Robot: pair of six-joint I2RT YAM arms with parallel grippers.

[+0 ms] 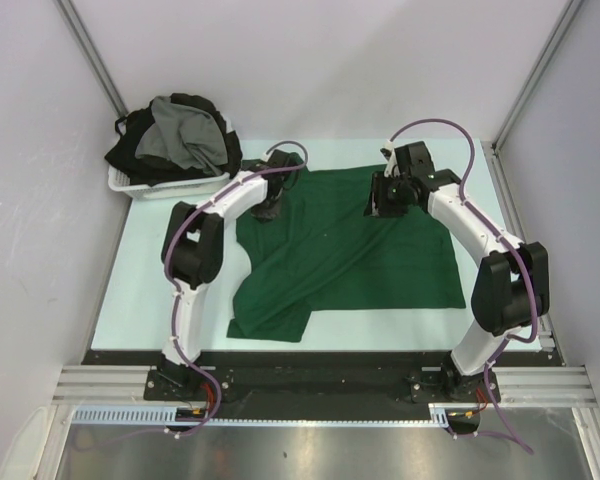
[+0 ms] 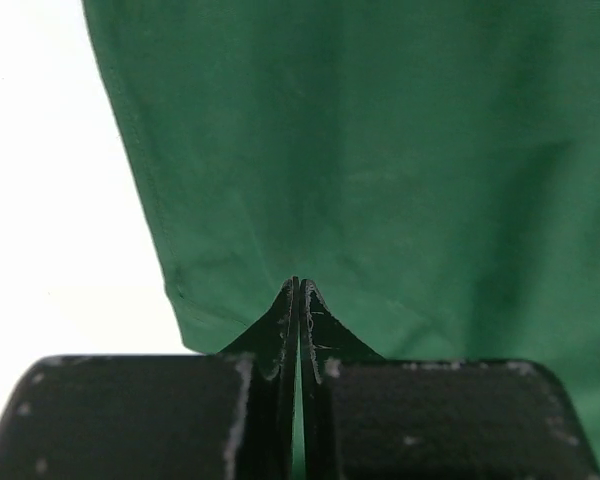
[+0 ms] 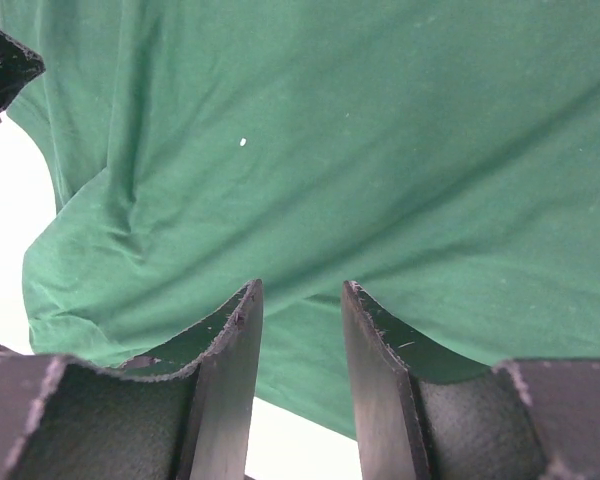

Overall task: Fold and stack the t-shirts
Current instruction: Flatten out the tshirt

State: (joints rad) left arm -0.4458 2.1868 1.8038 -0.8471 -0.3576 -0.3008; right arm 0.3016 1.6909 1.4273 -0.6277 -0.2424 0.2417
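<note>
A dark green t-shirt (image 1: 350,250) lies spread on the pale table, with its near left part folded over. My left gripper (image 1: 272,205) is at the shirt's far left corner. In the left wrist view it (image 2: 299,285) is shut just above the green t-shirt (image 2: 380,150), and a thin strip of cloth shows between the jaws. My right gripper (image 1: 380,205) is above the shirt, right of centre. In the right wrist view it (image 3: 300,290) stands open over the green cloth (image 3: 380,150). A grey t-shirt (image 1: 185,140) and black t-shirts (image 1: 130,155) are heaped in a basket.
The white plastic basket (image 1: 130,187) stands at the table's far left corner. White walls and metal frame posts close in the back and sides. The bare table (image 1: 140,290) shows to the left of the shirt.
</note>
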